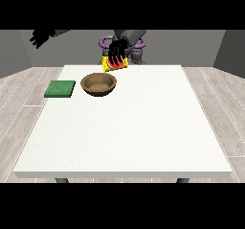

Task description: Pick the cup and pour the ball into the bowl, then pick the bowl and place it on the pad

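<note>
Raised robot hand (42, 36) at the view's left hangs off the bench's far left corner, up in the air, holding nothing; whether its fingers are curled I cannot tell. Next along, the green pad (60, 89) lies flat near the bench's (143, 127) left edge, bare on top. Just beside it, toward the far edge, sits the brown bowl (99, 84); no ball shows inside. Further right and above the bowl's far rim, the other robot hand (116, 51) has its fingers wrapped round the yellow cup (115, 63), lifted and tilted. Judging from this, the cup is picked and pouring is underway or about to start; moving the bowl onto the pad remains.
</note>
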`<state>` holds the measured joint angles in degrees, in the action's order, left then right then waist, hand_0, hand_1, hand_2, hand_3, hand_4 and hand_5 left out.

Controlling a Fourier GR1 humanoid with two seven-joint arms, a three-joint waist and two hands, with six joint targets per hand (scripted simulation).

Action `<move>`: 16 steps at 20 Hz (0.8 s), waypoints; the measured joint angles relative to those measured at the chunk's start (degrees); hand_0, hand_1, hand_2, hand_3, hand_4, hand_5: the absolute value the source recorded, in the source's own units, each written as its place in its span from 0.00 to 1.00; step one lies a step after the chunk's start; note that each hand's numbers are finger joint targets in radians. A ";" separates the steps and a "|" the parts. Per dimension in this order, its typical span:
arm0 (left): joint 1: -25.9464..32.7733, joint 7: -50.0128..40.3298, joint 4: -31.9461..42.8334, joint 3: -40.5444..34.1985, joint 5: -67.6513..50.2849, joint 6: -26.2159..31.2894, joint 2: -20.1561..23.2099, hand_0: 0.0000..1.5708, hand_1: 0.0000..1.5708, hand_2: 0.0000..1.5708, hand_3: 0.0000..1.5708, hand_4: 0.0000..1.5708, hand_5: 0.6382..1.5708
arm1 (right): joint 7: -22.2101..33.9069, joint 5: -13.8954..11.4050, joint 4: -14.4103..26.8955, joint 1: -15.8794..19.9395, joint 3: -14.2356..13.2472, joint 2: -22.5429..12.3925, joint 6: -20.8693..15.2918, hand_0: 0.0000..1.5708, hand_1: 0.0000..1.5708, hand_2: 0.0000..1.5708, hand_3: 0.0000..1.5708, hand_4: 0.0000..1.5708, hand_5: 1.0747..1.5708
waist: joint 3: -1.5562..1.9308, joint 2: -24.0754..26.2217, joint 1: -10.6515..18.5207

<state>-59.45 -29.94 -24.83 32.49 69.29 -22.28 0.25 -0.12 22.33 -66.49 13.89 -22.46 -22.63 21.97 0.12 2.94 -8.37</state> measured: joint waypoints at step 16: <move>3.78 -3.45 -15.18 6.69 3.50 15.59 1.53 0.51 0.51 1.00 1.00 0.74 0.99 | -0.44 -2.14 3.25 0.53 1.14 1.26 -2.61 0.00 0.00 0.00 0.03 0.45 0.95 | -0.14 3.33 2.33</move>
<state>-55.67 -33.39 -40.01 39.18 72.79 -6.69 1.78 -0.56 20.18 -63.24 14.42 -21.32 -21.38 19.35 -0.03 6.28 -6.04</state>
